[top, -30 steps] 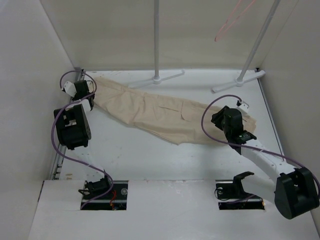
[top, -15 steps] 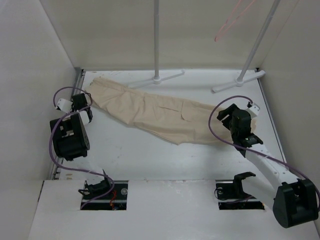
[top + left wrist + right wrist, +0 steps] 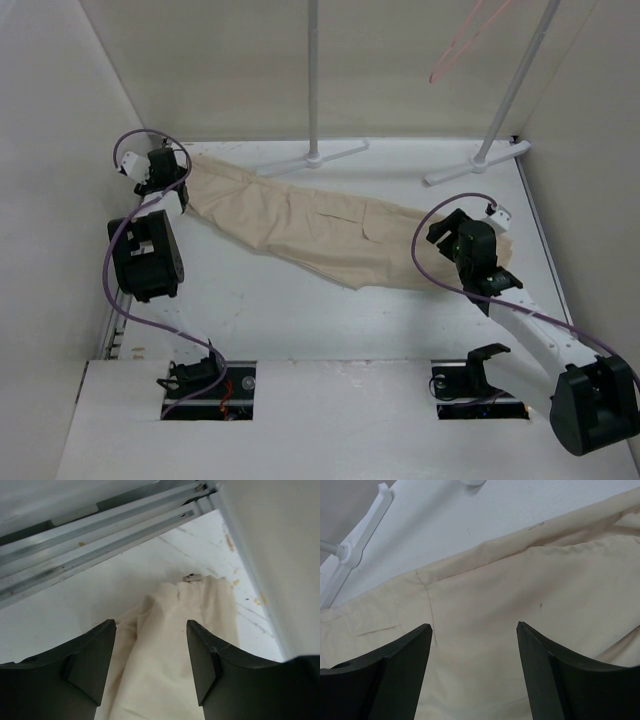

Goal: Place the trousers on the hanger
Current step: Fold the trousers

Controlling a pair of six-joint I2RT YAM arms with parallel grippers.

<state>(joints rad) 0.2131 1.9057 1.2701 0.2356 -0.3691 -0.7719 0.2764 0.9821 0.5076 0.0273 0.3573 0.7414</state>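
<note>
The beige trousers (image 3: 330, 228) lie flat on the white table, stretched diagonally from the back left corner to the right side. My left gripper (image 3: 172, 178) hovers at their left end with its jaws open. In the left wrist view a bunched ridge of the trousers (image 3: 170, 645) runs between the left gripper's (image 3: 151, 625) parted fingers. My right gripper (image 3: 470, 238) hangs open over the right end. In its wrist view the trousers (image 3: 485, 600) spread flat below the right gripper's (image 3: 473, 626) fingertips. The pink hanger (image 3: 458, 42) hangs high at the back right, on the rack.
Two grey-white rack poles rise from feet on the table behind the trousers, one in the middle (image 3: 312, 155) and one at the right (image 3: 480, 160). White walls close in on all sides. A metal rail (image 3: 100, 535) runs along the left wall by the trousers' end.
Both grippers have opened and let go of the trousers, which stay lying on the table. The left gripper dipped toward me, then went back to the trousers' left end.
</note>
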